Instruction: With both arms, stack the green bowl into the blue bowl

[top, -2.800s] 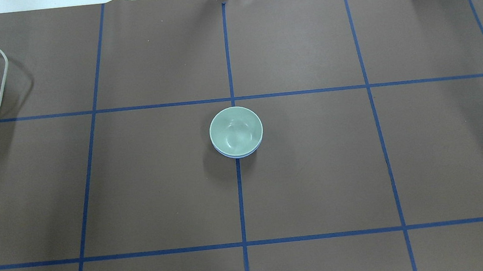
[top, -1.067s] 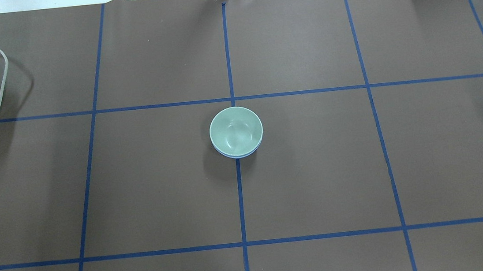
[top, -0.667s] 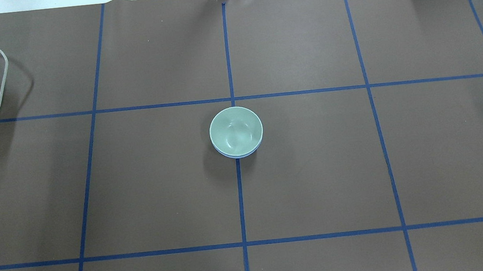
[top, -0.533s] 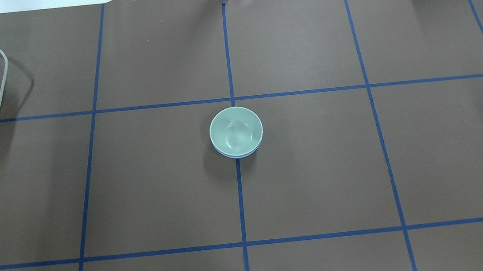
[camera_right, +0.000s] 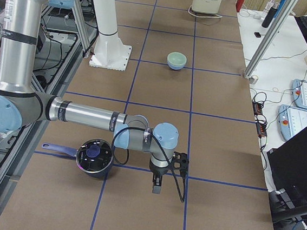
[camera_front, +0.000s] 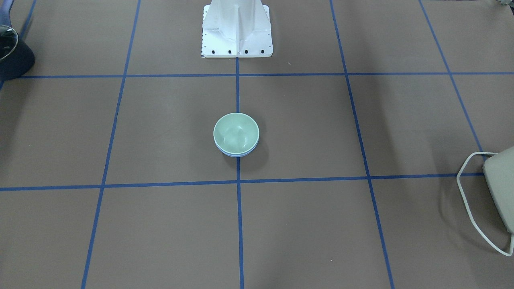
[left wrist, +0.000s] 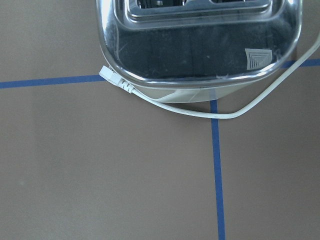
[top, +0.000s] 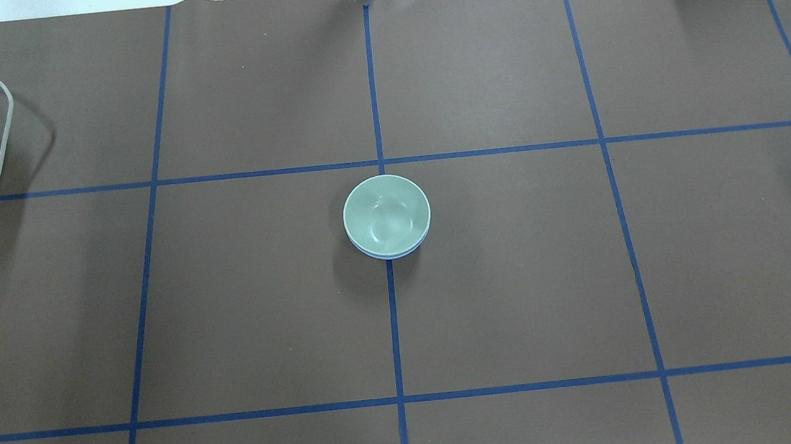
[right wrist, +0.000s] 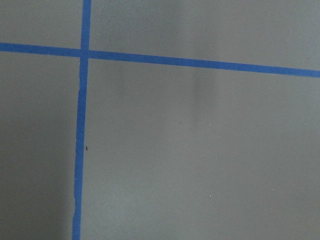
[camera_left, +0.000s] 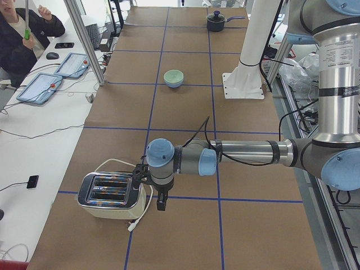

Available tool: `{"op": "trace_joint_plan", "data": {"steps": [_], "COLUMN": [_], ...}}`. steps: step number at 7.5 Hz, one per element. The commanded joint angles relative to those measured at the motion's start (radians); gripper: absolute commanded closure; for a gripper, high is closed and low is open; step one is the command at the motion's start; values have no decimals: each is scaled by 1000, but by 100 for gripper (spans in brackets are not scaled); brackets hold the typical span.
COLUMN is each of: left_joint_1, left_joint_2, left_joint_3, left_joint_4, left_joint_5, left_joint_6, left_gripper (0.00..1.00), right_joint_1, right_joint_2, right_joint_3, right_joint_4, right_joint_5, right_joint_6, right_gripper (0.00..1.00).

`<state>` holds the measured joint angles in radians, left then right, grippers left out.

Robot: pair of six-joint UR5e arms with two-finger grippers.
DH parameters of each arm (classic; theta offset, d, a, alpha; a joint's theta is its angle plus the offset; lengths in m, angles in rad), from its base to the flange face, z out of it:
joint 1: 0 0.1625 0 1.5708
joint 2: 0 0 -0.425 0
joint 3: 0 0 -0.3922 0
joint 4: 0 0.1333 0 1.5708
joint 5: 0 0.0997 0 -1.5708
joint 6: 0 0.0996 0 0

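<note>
The green bowl point(top: 386, 212) sits nested inside the blue bowl point(top: 388, 255) at the middle of the table. Only a thin rim of the blue bowl shows beneath it. The stack also shows in the front view, with the green bowl point(camera_front: 236, 130) over the blue bowl point(camera_front: 236, 154). Both arms are far from the bowls. My left gripper point(camera_left: 161, 202) points down beside the toaster at the table's left end. My right gripper point(camera_right: 156, 187) points down near the pot at the right end. I cannot tell whether either is open or shut. Neither wrist view shows fingers.
A chrome toaster point(camera_left: 109, 194) with a loose white cord point(left wrist: 165, 102) stands at the left end. A dark pot point(camera_right: 95, 157) with a blue handle stands at the right end. The white pedestal base point(camera_front: 237, 28) is at the robot's side. Blue tape lines grid the brown table.
</note>
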<state>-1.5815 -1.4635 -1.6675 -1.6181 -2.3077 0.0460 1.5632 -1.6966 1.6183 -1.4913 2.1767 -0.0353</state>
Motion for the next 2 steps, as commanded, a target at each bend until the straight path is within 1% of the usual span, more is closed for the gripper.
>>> {"op": "trace_joint_plan", "data": {"steps": [1,2], "left_joint_1": [0,0], "left_joint_2": [0,0], "left_joint_3": [0,3], "left_joint_4": [1,1], "left_joint_5": [1,1], "left_joint_6": [0,0], "left_gripper": [2,2], "right_joint_1": [0,0], "right_joint_2": [0,-2], "right_joint_3": [-1,0], "right_joint_4": [0,0], "right_joint_5": [0,0], "right_joint_6": [0,0], "right_gripper": [0,0]}}
